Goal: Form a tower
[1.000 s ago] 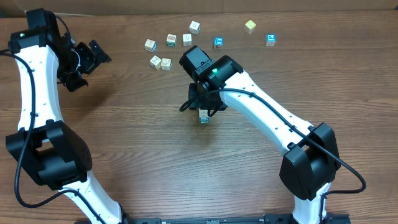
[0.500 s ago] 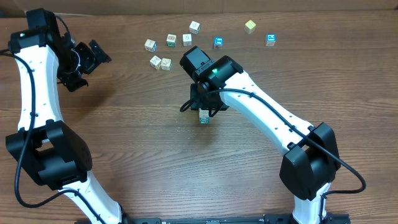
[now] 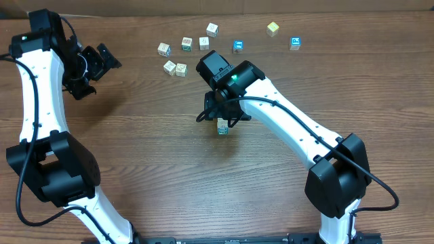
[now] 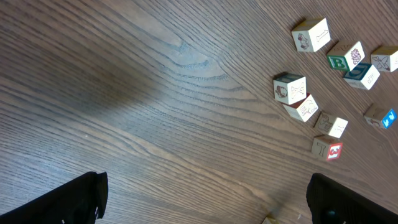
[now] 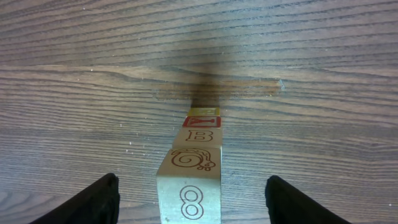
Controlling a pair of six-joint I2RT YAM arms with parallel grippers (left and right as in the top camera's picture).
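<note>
Wooden tower [image 5: 202, 135] at centre of table [image 3: 135, 156], slim, several cubes high. Right gripper [image 3: 222, 116] released, fingers [image 5: 102, 199] flanking top cube [image 5: 189, 199], apart from it. Risk: clipping top cube on lift-off, toppling whole stack. Left gripper [image 4: 205, 199] spread wide, empty, well away

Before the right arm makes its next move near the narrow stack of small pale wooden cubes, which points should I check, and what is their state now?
1. Right gripper jaws stand apart from the tower on both sides: ok.
2. Tower stands upright on the brown wooden table: ok.
3. Lower cubes sit squarely under the top one: cannot tell, they are mostly hidden.
4. Left gripper is open, empty and far from the tower: ok.
5. Loose wooden cubes lie well away from the tower: ok.
</note>
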